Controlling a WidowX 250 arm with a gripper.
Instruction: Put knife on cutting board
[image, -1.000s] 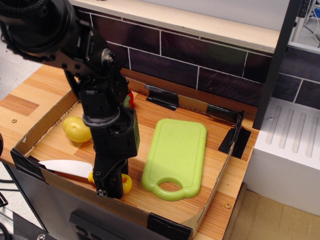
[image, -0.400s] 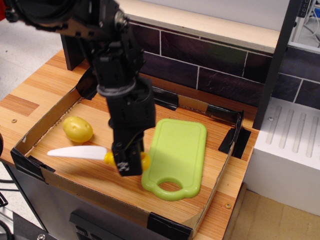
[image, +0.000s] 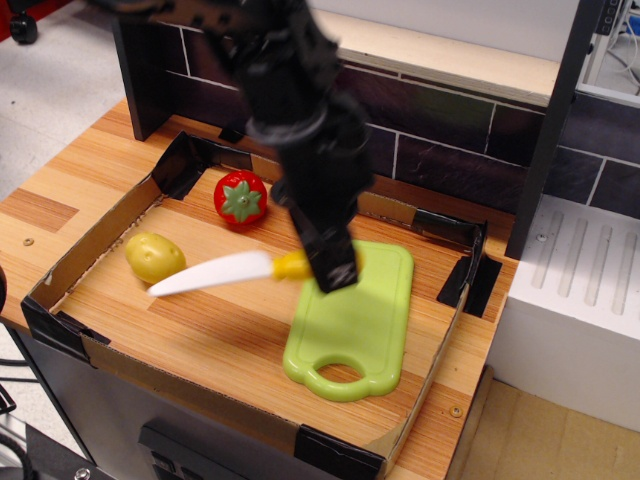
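Note:
My black gripper (image: 332, 268) is shut on the yellow handle of the knife (image: 222, 275) and holds it in the air. Its white blade points left and slightly down, over the wooden floor of the box. The gripper hangs over the upper left part of the light-green cutting board (image: 355, 315), which lies flat in the box with its oval handle hole toward the front. The rear end of the knife handle shows just right of the fingers.
A yellow potato (image: 155, 257) lies at the left of the cardboard-walled box (image: 95, 352). A red tomato (image: 240, 198) with a green top sits at the back left. A dark tiled wall stands behind. A white rack (image: 575, 310) is at the right.
The gripper has lifted the knife off the box floor near the front left and carried it right and back, up over the board's left part. The tomato has come into view.

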